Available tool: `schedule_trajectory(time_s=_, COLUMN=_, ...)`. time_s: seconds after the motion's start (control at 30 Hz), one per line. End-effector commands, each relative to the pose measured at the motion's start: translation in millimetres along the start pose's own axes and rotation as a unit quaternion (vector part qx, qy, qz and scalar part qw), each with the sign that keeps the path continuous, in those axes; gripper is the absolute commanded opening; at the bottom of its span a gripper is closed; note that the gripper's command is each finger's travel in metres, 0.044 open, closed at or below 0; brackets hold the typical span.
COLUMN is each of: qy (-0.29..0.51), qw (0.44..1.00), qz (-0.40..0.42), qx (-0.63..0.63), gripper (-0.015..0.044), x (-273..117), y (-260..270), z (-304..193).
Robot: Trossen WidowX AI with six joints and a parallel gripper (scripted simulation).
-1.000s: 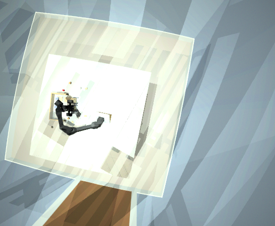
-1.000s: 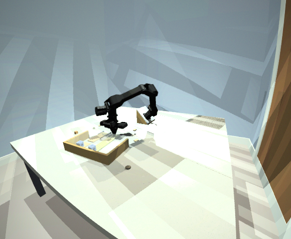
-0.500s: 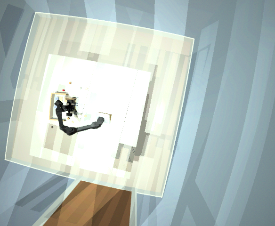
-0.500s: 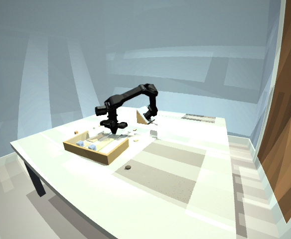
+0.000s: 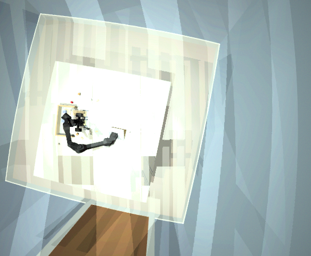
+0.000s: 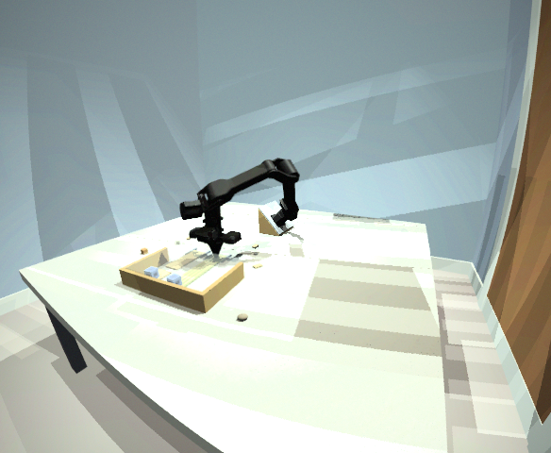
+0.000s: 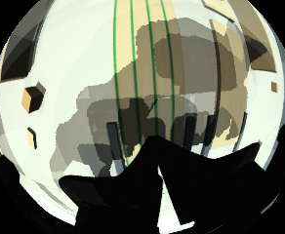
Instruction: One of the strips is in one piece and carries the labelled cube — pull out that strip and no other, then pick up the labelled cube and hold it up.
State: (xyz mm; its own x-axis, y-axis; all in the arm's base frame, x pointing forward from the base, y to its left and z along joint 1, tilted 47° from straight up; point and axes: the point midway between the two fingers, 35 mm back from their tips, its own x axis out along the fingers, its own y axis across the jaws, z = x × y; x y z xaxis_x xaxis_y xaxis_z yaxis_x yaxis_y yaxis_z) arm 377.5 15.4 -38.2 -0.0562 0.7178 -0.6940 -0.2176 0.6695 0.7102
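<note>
My gripper point(image 6: 216, 252) point(image 7: 152, 140) is shut with nothing seen between its fingertips. It points down over the open far side of the wooden tray point(image 6: 163, 291) point(image 5: 57, 121). In the wrist view, a tan strip with green lines point(image 7: 123, 49) runs from the top down behind the fingertips. A plain tan strip point(image 7: 232, 68) lies to its right, with a dark edge. Two pale blue cubes point(image 6: 151, 272) point(image 6: 174, 278) sit near the tray's near wall. I cannot read any label on them, and the strips' joins cannot be told under the shadows.
Dark upright bars point(image 7: 113, 140) point(image 7: 190, 132) stand around the strips. An orange block point(image 6: 143, 251) point(image 5: 79, 94) and a red piece point(image 5: 71, 102) lie beside the tray. A grey stone point(image 6: 242, 316) point(image 5: 58, 143) lies off its near right corner. A wedge-shaped board point(image 6: 267, 224) stands by the arm's base.
</note>
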Motion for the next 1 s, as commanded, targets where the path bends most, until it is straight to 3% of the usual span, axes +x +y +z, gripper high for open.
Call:
schedule_trajectory(time_s=0.0, qy=0.000, qw=1.000, qz=0.003, qx=0.001, gripper=0.0000, x=3.5, y=-0.2, z=0.7)
schedule_trajectory(time_s=0.97, qy=0.001, qw=1.000, qz=0.003, qx=0.002, gripper=0.0000, x=4.5, y=0.0, z=-35.3)
